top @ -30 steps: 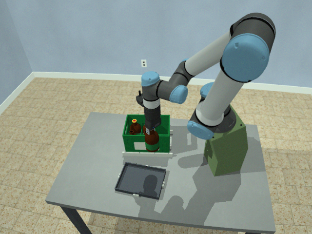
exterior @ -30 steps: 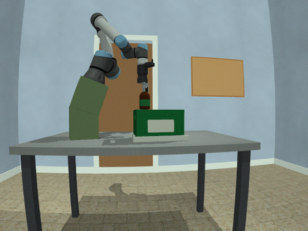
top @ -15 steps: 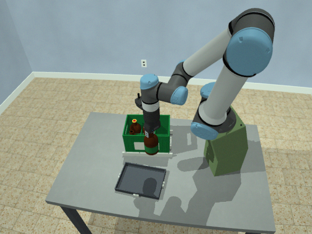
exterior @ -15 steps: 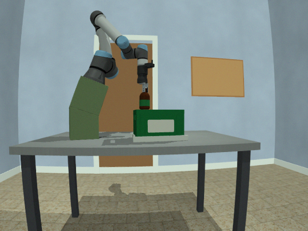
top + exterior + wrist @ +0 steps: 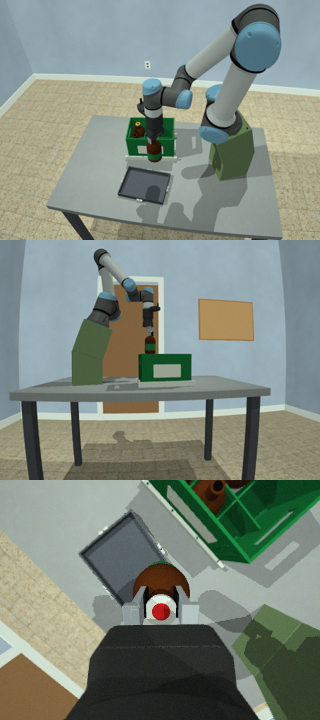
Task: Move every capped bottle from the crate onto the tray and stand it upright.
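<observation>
My gripper (image 5: 152, 139) is shut on the neck of a brown bottle (image 5: 154, 152) with a green label and a red cap (image 5: 161, 611). The bottle hangs upright in the air, above the table between the green crate (image 5: 146, 136) and the dark tray (image 5: 143, 184). It also shows in the exterior view (image 5: 150, 344), above the crate's left end. The tray holds nothing. In the crate a brown bottle with a yellow-red cap (image 5: 138, 128) stands at the back left, and an open brown bottle (image 5: 135, 135) stands in front of it. The open bottle also shows in the wrist view (image 5: 215, 488).
The robot's green pedestal (image 5: 231, 152) stands on the table's right side. The crate sits on a pale base strip (image 5: 147, 158). The tray lies near the table's front edge.
</observation>
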